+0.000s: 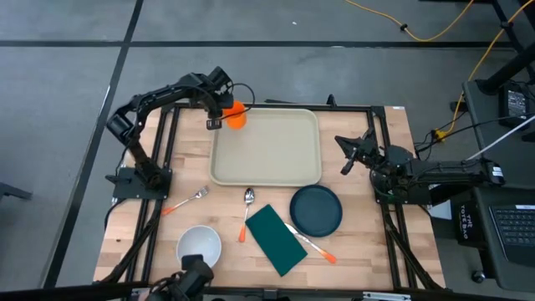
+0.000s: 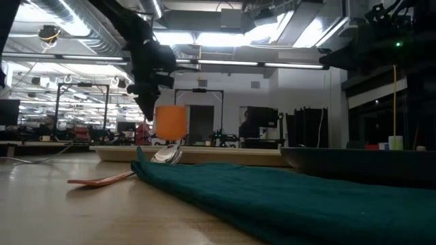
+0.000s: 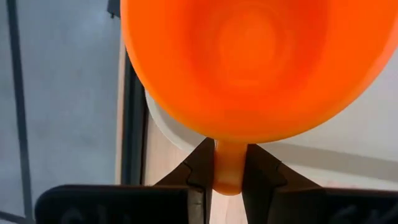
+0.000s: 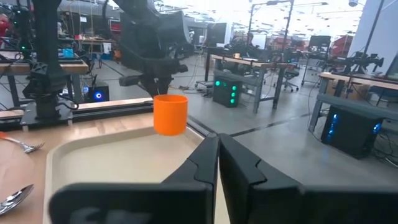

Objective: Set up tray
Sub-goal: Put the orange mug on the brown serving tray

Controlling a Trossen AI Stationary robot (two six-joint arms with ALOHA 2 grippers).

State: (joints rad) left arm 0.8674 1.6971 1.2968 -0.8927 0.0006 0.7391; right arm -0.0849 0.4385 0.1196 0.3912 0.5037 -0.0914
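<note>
Holding orange cup (image 1: 236, 116) by handle, left claw (image 1: 219, 112) clamped, above tray (image 1: 267, 150) corner | right claw (image 1: 349, 153) together beside tray

Orange cup (image 1: 236, 116), cream tray (image 1: 267, 150), dark green napkin (image 1: 277, 240).

1 tray (image 1: 267, 150), 1 orange cup (image 1: 236, 116), 1 plate (image 1: 316, 210), 1 bowl (image 1: 199, 247), 1 napkin (image 1: 277, 240), 1 fork (image 1: 187, 201), 1 spoon (image 1: 247, 209).

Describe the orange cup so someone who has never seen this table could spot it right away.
Start at the large cream rectangular plastic tray in the middle of the wooden table. Go to its far left corner, where the left end effector grips the small orange plastic cup by its handle, above the tray's edge. It is the only fully orange item and the only one lifted.
</note>
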